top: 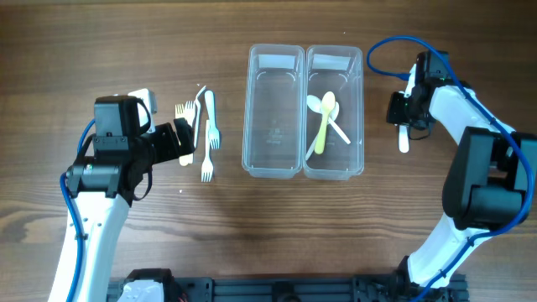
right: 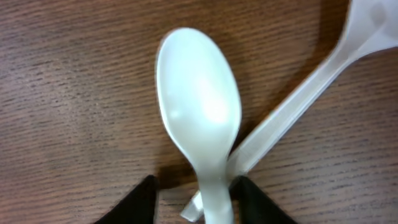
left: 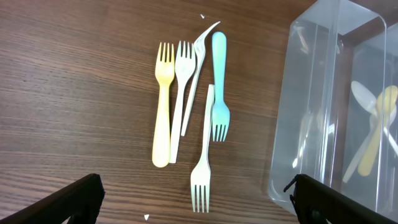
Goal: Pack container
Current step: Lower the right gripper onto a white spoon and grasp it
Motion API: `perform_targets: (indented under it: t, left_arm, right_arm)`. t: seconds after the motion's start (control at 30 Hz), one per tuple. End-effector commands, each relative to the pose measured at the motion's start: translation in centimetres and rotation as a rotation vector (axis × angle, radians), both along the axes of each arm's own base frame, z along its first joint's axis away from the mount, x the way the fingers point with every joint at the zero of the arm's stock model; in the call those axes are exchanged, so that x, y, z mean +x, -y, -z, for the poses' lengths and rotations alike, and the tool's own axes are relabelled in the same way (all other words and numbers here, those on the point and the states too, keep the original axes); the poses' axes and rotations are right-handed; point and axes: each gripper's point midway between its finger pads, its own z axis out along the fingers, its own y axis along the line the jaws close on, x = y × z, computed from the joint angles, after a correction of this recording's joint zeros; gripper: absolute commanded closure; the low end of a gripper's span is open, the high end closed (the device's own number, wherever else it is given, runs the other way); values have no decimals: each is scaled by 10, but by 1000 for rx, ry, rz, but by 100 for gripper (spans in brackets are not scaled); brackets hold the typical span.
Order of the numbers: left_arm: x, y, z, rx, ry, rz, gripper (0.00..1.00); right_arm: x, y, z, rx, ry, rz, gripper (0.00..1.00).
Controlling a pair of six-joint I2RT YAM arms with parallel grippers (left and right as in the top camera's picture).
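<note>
White spoon (right: 199,106) at R hand (right: 198,200), grip unclear; L hand (left: 196,194) open; container (top: 273,126) holds spoons (top: 325,117).

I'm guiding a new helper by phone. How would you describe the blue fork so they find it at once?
Start at the clear twin container mid-table. Left of it, in the overhead view, lies a cluster of plastic forks; the blue fork is the one nearest the container. Its neighbours are white or yellow; it alone is pale blue.
</note>
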Motion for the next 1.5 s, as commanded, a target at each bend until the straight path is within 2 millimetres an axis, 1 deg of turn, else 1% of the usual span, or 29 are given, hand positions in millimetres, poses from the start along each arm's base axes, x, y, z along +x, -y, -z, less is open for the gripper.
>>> perform_targets:
  t: [0.0, 0.07, 0.13, 0.2, 0.27, 0.33, 0.43, 0.5, 0.57, 0.63, 0.7, 0.73, 0.77, 0.8, 0.83, 0.87, 0.93, 1.0, 1.13, 1.2, 1.23, 1.3, 1.47]
  left_arm:
    - [5, 0, -7, -3, 19, 13, 0]
    - [5, 0, -7, -4, 19, 14, 0]
    - [5, 0, -7, -4, 19, 14, 0]
    - [5, 0, -7, -3, 19, 13, 0]
    - [5, 0, -7, -4, 19, 14, 0]
    - [5, 0, -7, -4, 19, 14, 0]
    - [5, 0, -7, -3, 19, 13, 0]
    - [5, 0, -7, -4, 19, 14, 0]
    - [5, 0, -7, -3, 19, 13, 0]
    - [5, 0, -7, -3, 19, 13, 0]
    - [5, 0, -7, -4, 19, 14, 0]
    - [5, 0, -7, -3, 19, 13, 0]
    - [5, 0, -7, -4, 19, 14, 0]
    - [5, 0, -7, -4, 19, 14, 0]
    - [5, 0, -7, -3, 19, 13, 0]
    - [5, 0, -7, -3, 19, 13, 0]
    - [5, 0, -7, -3, 19, 13, 0]
    - [5, 0, -7, -4, 19, 14, 0]
    - [5, 0, -7, -4, 19, 14, 0]
    - [5, 0, -7, -4, 19, 14, 0]
    - [5, 0, -7, -4, 19, 14, 0]
    - [5, 0, -7, -4, 19, 14, 0]
    - [5, 0, -7, -4, 19, 14, 0]
  right_arm:
    - [-11, 3, 14, -15, -57, 7, 68]
    - [-12, 4, 14, -20, -64, 8, 78]
    - [-14, 4, 14, -19, -70, 9, 80]
    - [-15, 3, 15, -17, -77, 8, 83]
    - [-17, 3, 14, -17, -84, 9, 90]
    - [-16, 3, 11, -17, -77, 13, 92]
    - [-13, 4, -1, -19, -47, 20, 91]
    - [-9, 4, -13, -19, -12, 34, 87]
    - [-6, 4, -24, -22, 17, 35, 80]
    - [-4, 4, -35, -24, 43, 35, 67]
    - [-2, 4, -43, -23, 65, 35, 68]
    - [-2, 4, -45, -23, 71, 39, 71]
    - [-2, 4, -46, -21, 71, 41, 73]
    - [-2, 4, -45, -21, 69, 41, 73]
    - [-2, 4, -44, -22, 67, 41, 70]
    - [-2, 4, -44, -22, 67, 40, 63]
    - [0, 5, -41, -25, 72, 33, 60]
    - [1, 5, -34, -22, 67, 38, 58]
    - [-4, 3, -13, -12, 16, 39, 59]
    - [-7, 0, -5, 2, -8, 33, 64]
    - [-7, -1, -2, 8, -14, 32, 65]
    - [-8, -2, 1, 10, -21, 33, 67]
    - [-10, -2, 5, 11, -36, 32, 67]
